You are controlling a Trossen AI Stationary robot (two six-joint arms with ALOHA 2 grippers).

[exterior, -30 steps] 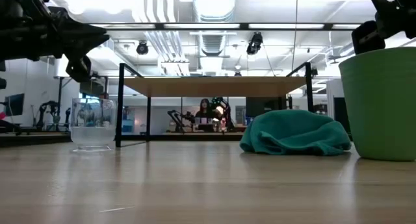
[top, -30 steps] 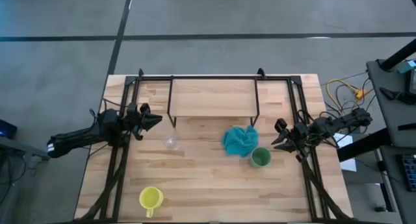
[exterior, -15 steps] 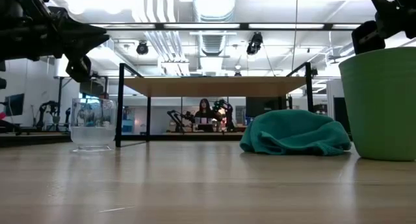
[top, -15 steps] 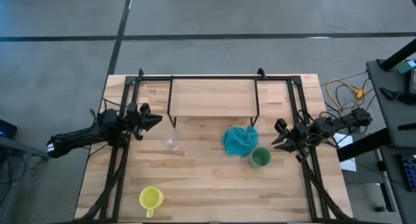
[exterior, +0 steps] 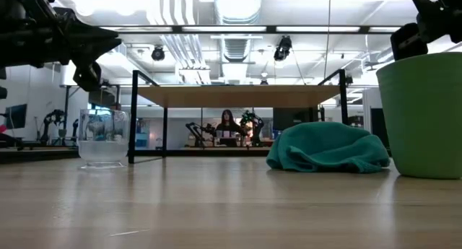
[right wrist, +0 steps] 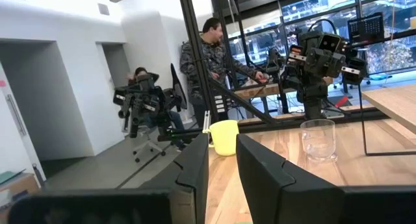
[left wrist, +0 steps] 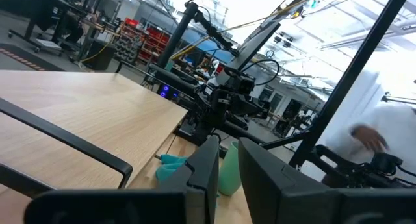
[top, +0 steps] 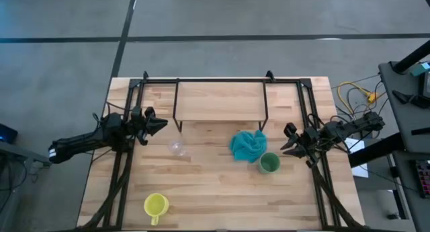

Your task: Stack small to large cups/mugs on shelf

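The clear glass cup (top: 177,148) stands on its base on the table left of centre, in front of the shelf (top: 220,101); it also shows in the low view (exterior: 102,138) and the right wrist view (right wrist: 318,139). The yellow mug (top: 156,206) stands near the near left edge. The green cup (top: 269,163) stands right of centre, beside the teal cloth (top: 248,144). My left gripper (top: 163,124) hovers slightly open above the table, left of the glass cup. My right gripper (top: 285,148) hovers slightly open, right of the green cup. Neither touches anything.
The shelf's black frame and legs (top: 177,104) stand at the table's far side. The teal cloth (exterior: 328,148) lies crumpled between shelf and green cup (exterior: 422,115). People stand and sit beyond the table (right wrist: 211,55); a white sleeve (left wrist: 390,133) shows in the room.
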